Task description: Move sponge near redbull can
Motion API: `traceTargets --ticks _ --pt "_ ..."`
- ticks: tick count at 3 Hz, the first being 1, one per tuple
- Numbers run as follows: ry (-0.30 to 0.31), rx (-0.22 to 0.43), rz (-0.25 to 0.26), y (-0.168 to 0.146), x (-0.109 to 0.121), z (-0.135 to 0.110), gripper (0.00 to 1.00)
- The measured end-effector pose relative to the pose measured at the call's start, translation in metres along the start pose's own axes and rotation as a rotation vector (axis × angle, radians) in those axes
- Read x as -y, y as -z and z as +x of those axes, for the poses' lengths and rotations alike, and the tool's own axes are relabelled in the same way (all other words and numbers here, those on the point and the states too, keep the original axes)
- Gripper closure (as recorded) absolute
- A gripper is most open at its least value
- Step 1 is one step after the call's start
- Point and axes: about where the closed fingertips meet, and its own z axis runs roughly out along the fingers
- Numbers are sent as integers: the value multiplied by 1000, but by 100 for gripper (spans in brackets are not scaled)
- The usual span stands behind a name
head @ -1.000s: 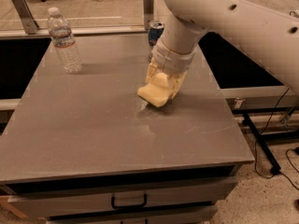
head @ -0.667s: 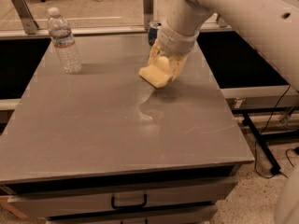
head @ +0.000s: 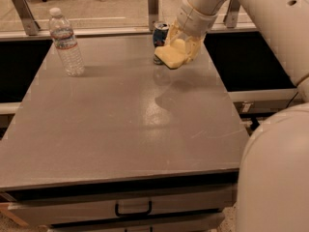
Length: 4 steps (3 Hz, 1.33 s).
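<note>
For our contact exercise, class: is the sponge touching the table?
Apart. Camera view shows the claw holding the sponge aloft beside the redbull can, its shadow separate on the table.

The hand carried the sponge from the middle of the counter back toward the far edge, lifting it higher off the surface. It ended up right beside the redbull can, with the sponge overlapping the can's lower right side.
</note>
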Motion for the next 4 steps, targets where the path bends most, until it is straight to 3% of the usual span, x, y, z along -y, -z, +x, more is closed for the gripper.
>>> traceTargets --ticks 1,3,4 --pt "-109 32 6 -13 -18 23 51" --pt "-147 76 29 -47 -11 14 4" --pt "-157 71 30 -51 -10 13 0"
